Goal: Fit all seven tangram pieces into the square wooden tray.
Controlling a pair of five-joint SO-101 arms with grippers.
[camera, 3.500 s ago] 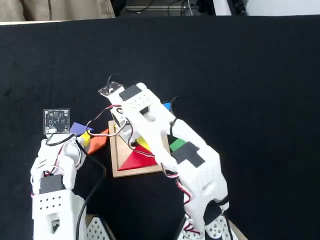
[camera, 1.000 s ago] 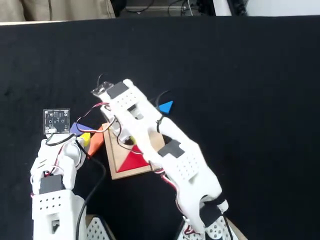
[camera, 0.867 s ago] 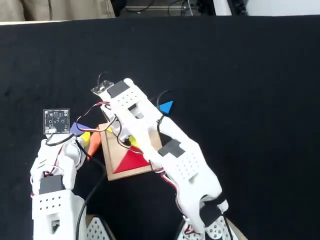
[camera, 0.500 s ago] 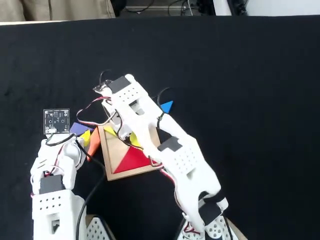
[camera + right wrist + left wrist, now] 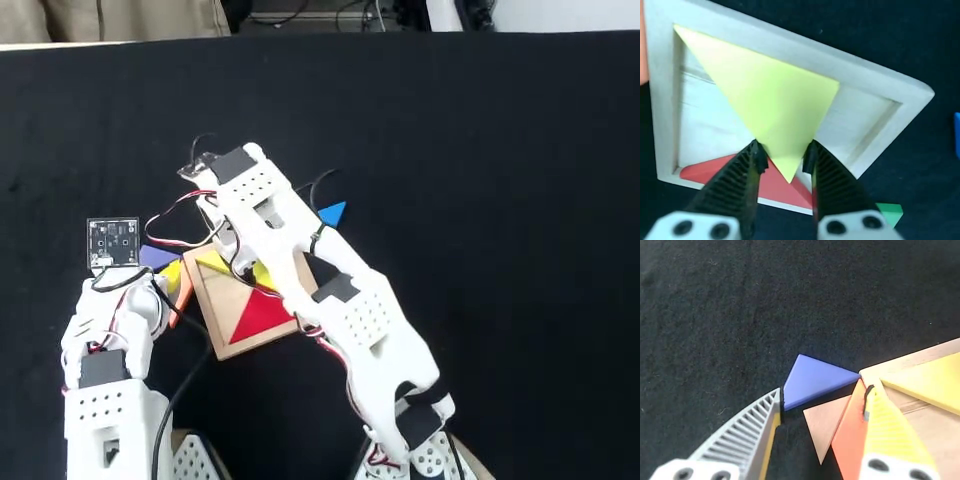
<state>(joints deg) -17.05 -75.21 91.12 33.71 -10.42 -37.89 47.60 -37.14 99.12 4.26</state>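
"Where's the tray?"

"On the black table [image 5: 480,200], askew under the right arm. The wooden tray [image 5: 212,305] holds a big yellow triangle [image 5: 765,95], whose tip meets a red triangle [image 5: 260,312]."

"And the right gripper [image 5: 782,150]?"

"Clamped on that yellow corner, right over the tray."

"The left gripper [image 5: 821,390]?"

"Fingers apart, just outside the tray's corner. An orange piece [image 5: 850,435] lies against one finger, and a purple triangle [image 5: 812,380] sits past the tips."
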